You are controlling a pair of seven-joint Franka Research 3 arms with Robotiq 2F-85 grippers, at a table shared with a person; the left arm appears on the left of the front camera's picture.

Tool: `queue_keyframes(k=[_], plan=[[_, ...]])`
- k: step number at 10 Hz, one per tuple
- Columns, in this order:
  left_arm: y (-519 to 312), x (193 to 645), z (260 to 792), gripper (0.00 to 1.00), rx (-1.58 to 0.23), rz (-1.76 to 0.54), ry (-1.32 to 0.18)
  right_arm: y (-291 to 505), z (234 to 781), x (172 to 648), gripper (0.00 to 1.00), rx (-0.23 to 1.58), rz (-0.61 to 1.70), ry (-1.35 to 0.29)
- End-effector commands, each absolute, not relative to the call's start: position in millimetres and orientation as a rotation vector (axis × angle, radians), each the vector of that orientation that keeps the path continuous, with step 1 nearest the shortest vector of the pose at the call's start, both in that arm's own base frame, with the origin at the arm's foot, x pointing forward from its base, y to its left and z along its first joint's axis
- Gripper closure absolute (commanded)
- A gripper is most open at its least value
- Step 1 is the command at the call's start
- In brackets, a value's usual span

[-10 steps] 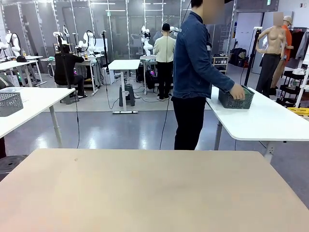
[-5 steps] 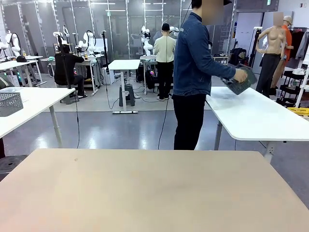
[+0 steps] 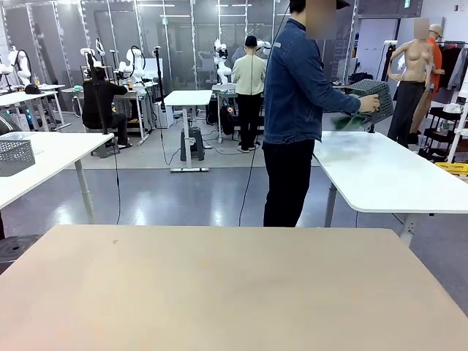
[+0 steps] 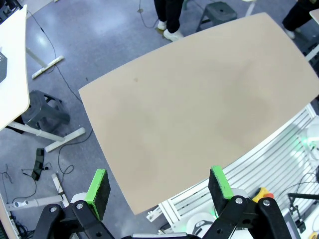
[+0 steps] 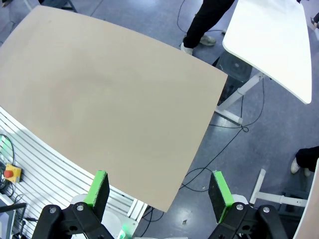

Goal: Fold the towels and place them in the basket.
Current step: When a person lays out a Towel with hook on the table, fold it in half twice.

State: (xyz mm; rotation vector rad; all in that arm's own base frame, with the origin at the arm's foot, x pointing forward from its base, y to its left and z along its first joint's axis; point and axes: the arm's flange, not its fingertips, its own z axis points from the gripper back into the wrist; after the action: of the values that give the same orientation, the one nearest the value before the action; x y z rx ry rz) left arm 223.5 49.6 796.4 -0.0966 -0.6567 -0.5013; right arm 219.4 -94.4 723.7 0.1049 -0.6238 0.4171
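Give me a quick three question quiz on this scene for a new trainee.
1. True or false: the person holds the basket tilted above the white table.
2. The person is turned toward: A the camera; B the white table; C the back wall.
3. Fill in: the left claw and right claw are both ____.
Key: 1 true; 2 B; 3 open.
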Motion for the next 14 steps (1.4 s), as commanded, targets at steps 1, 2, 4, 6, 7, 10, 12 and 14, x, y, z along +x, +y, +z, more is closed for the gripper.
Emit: queue_keyframes(k=[1,2,4,6,7,10,12,14], plan=[[48.6,224.3,796.7,0.0,-0.098,-0.507,-0.659,-94.6,725.0,218.8,0.0,0.104,0.417,-0.627],[48.6,224.3,796.7,0.0,-0.098,-0.507,-0.659,-94.6,725.0,218.8,0.0,0.104,0.417,-0.627],[48.6,224.3,796.7,0.0,-0.098,-0.507,-0.659,-94.6,725.0,218.8,0.0,0.104,0.417,-0.627],[48.6,224.3,796.7,0.0,-0.098,-0.507,-0.659,-94.6,725.0,218.8,0.0,0.104,0.417,-0.627],[48.6,224.3,796.7,0.0,-0.098,-0.507,-0.659,-94.6,725.0,218.8,0.0,0.104,0.417,-0.627],[48.6,224.3,796.7,0.0,-0.098,-0.507,-0.659,-94.6,725.0,218.8,0.0,0.104,0.417,-0.627],[48.6,224.3,796.7,0.0,-0.098,-0.507,-0.659,-94.6,725.0,218.8,0.0,0.104,0.417,-0.627],[48.6,224.3,796.7,0.0,-0.098,-0.507,-0.659,-94.6,725.0,218.8,0.0,0.104,0.417,-0.627]])
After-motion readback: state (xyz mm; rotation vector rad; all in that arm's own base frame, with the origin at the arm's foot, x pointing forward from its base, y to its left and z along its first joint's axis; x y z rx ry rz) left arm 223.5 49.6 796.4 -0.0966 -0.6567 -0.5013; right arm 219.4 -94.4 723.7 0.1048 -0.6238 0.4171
